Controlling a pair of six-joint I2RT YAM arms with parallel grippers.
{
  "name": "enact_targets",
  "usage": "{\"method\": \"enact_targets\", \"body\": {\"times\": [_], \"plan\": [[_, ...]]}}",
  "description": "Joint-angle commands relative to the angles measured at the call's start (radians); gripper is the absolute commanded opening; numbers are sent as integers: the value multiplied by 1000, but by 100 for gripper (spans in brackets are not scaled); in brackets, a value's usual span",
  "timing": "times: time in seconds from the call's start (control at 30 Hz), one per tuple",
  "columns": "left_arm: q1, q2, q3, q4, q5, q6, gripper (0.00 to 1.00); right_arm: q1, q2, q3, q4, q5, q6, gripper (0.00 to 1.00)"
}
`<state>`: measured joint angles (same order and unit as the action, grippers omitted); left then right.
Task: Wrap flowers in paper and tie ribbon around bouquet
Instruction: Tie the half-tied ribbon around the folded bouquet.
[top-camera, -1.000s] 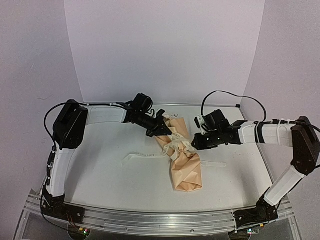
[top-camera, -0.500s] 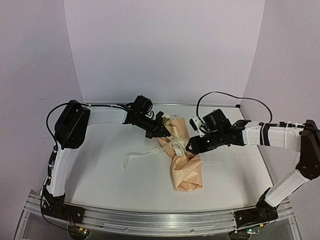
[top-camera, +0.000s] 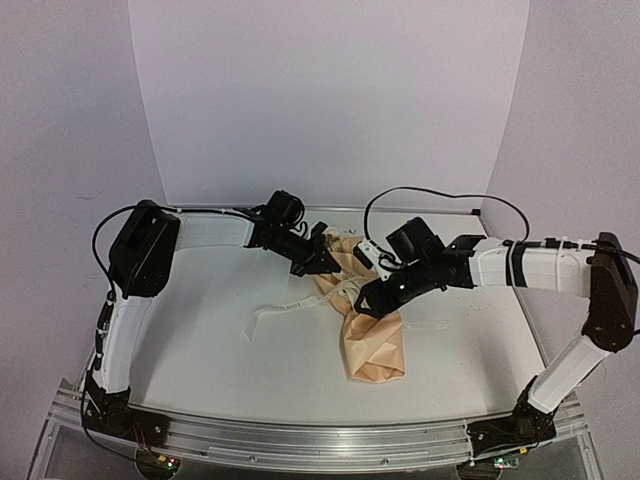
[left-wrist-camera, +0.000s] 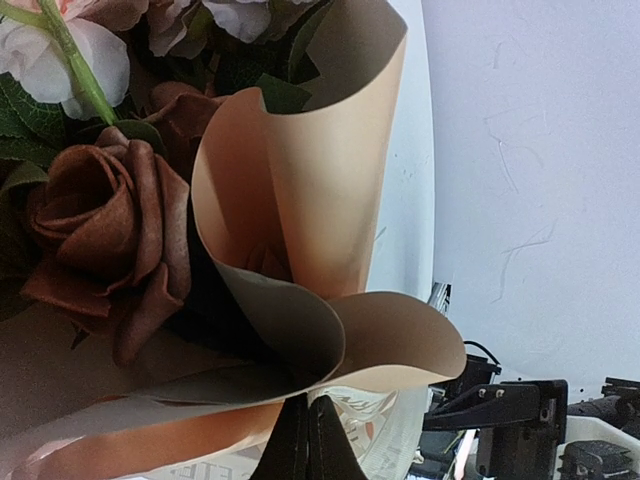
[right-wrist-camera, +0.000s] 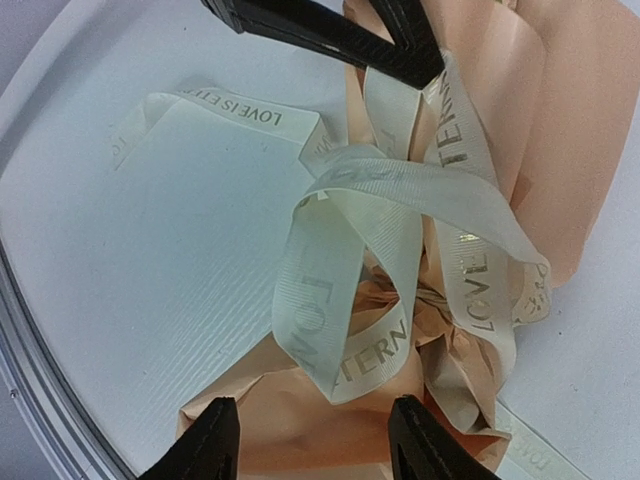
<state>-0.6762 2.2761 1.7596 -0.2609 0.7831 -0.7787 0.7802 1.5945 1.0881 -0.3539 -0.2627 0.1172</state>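
The bouquet (top-camera: 372, 345) lies on the table (top-camera: 200, 350), a tan paper (right-wrist-camera: 300, 430) cone pinched at its waist. Rust-brown and pale flowers (left-wrist-camera: 110, 220) fill its wide far end. The cream ribbon (right-wrist-camera: 350, 260) loops loosely around the waist, and one tail (top-camera: 285, 305) trails to the left. My left gripper (top-camera: 325, 265) is shut at the cone's upper edge, and ribbon strands run into its tip (left-wrist-camera: 308, 440). My right gripper (right-wrist-camera: 315, 445) hovers open over the ribbon loops at the waist (top-camera: 368, 300), with nothing between its fingers.
A second ribbon tail (top-camera: 430, 328) lies on the table right of the cone. White backdrop walls close the back and sides. An aluminium rail (top-camera: 320, 440) runs along the near edge. The right arm's cable (top-camera: 430, 195) arcs above the back of the table.
My right gripper has opened and moved left, down onto the bouquet's waist. The left ribbon tail has shifted slightly. The left gripper stays shut in place.
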Motion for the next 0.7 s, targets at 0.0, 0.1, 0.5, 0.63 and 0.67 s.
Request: {"method": "enact_targets", "body": {"times": [0.0,0.1,0.5,0.63,0.67], "plan": [[-3,-36,2,8,-8,34,0,7,48,53,-13,-24,-33,49],[-3,-39,-3,6,-9,40,0,13,70,65,0,-27,-29,45],[-3,-54,-13,-9,-16,72,0,21,93,74,31,-10,-34,28],[-3,-70,-30,-8,-17,87,0,21,80,62,25,23,-41,3],[-4,-77,-36,-8,-19,95,0,21,72,53,22,38,-48,0]]}}
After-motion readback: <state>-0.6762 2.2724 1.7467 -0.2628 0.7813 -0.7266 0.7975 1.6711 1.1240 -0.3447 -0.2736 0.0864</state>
